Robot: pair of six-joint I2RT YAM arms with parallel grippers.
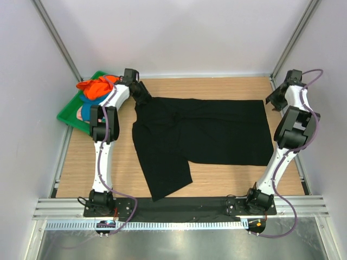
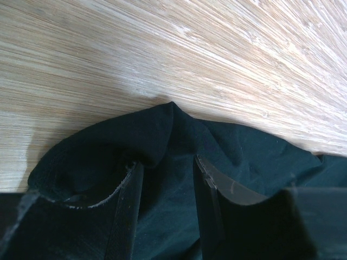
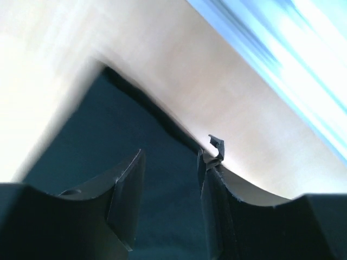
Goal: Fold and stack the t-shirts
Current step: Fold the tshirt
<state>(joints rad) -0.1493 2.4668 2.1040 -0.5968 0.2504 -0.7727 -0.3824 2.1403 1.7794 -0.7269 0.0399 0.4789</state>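
Lying mid-frame, the black t-shirt looks only partly folded (other t-shirts wait upper left), with left gripper and right gripper both open at its top corners.

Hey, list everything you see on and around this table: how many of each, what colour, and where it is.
Black cloth t-shirt: one, black, spread across the middle of the table.
Orange cloth t-shirt: one, orange, heaped in the tray.
Blue and pink cloth: count unclear, in the tray beside the orange one, partly hidden by the left arm.
Green plastic tray: one, green, far-left corner.
Wooden table: one, light brown.
Left arm: one, white and black, base at the near edge.
Right arm: one, white and black, base at the near edge.
Left gripper: one, black, open, on the black shirt's far-left corner.
Right gripper: one, black, open, over its far-right corner.
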